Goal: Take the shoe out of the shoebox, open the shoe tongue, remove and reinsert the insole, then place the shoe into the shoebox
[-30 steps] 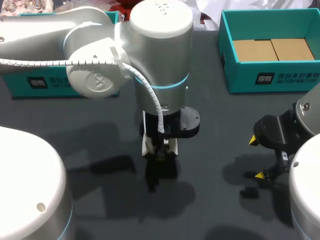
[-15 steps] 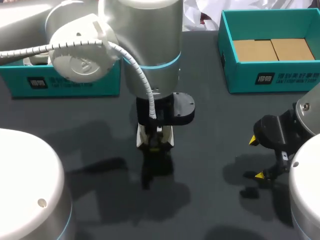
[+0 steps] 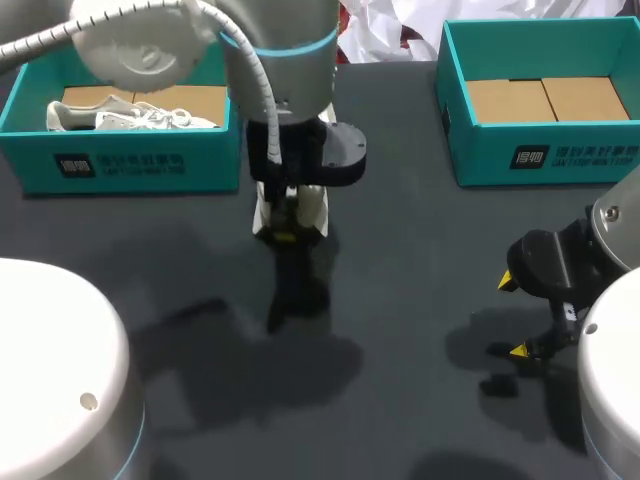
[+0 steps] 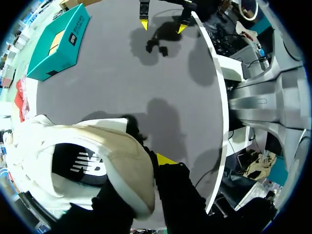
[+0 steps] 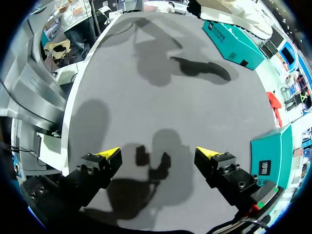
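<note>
My left gripper [image 3: 288, 234] hangs above the table's middle, just right of the left shoebox [image 3: 120, 165], shut on a white shoe [image 3: 264, 214] with its toe pointing toward the back. In the left wrist view the cream shoe [image 4: 117, 161] with a white logo on its black insole fills the space beside one yellow fingertip [image 4: 165, 160]; the other tip is hidden behind it. A second white sneaker [image 3: 130, 116] lies in the left shoebox. My right gripper [image 3: 513, 315] stands open low over the table's right side, nothing between its fingers [image 5: 111, 154].
A second teal shoebox [image 3: 545, 160] with a cardboard insert stands at the back right. The dark table [image 3: 400, 250] lies bare between the two arms, and the shoe's shadow falls on it in front of my left gripper.
My left arm has carried the shoe toward the back and a little left, uncovering the left shoebox and the sneaker inside. The right arm has not moved.
</note>
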Action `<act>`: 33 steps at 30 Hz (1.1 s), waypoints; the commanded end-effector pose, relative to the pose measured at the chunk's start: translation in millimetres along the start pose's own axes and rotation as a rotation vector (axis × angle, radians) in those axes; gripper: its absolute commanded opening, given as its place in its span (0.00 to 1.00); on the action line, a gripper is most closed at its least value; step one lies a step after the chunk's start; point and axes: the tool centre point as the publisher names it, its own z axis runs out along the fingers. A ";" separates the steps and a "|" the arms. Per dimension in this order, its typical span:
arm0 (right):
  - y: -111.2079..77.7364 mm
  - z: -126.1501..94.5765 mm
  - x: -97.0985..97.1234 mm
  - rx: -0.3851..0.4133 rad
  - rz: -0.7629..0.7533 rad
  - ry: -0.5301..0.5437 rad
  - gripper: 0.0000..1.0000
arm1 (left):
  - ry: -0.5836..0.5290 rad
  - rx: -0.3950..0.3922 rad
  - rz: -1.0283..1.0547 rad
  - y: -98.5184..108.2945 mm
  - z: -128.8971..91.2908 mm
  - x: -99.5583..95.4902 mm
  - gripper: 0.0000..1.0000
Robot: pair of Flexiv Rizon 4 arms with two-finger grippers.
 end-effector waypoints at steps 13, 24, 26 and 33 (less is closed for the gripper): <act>-0.2 -0.1 2.6 0.002 0.000 -0.004 1.00 | -0.070 -0.032 -0.020 29.8 -30.0 -10.6 0.00; -0.2 -0.1 2.6 0.002 0.000 -0.004 1.00 | -0.032 0.021 -0.116 92.2 -37.5 -60.0 0.00; -0.2 -0.1 2.6 0.002 0.000 -0.004 1.00 | -0.032 0.040 -0.097 108.3 -42.2 -73.7 0.00; -0.2 -0.1 2.6 0.002 0.000 -0.004 1.00 | -0.088 -0.033 -0.110 166.9 -54.0 -126.5 0.00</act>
